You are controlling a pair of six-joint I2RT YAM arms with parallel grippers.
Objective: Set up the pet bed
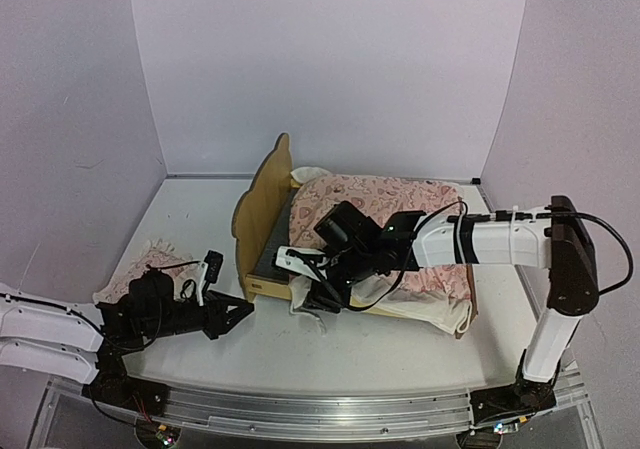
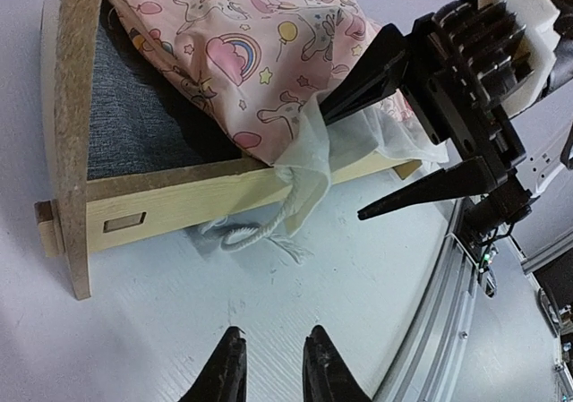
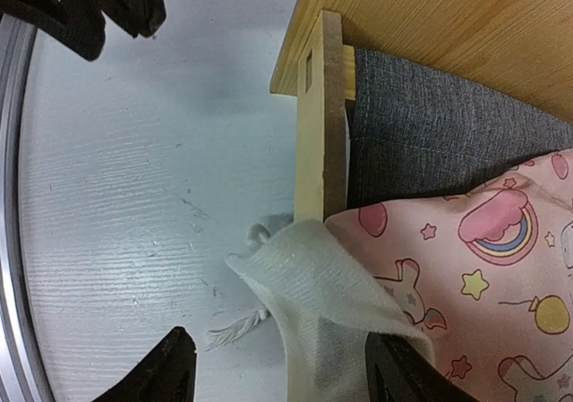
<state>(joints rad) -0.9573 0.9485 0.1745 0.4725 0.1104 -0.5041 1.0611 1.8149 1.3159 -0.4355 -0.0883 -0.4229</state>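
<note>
Plywood pet bed point(image 1: 262, 201) stands mid-table point(image 1: 200, 204), wavy headboard at its L end, grey mattress pad point(image 3: 430, 142) inside the frame. Pink blanket point(image 1: 395, 194) covers most of the bed, w/ the pad bare only by the headboard. Its white ruffle point(image 3: 313, 286) spills over the bed's near side rail onto the table, and a frayed white cord point(image 2: 255, 236) lies just outside that rail. R gripper point(image 3: 282, 375) hovers at the bed's near rail, close to the headboard end; jaws wide apart, ruffle between them but not pinched. L gripper point(image 2: 273, 366) is low over the table just off the bed's near L corner, jaws a narrow gap apart, nothing in them. Pink pillow point(image 1: 140, 264) lies L of the bed, well apart.
</note>
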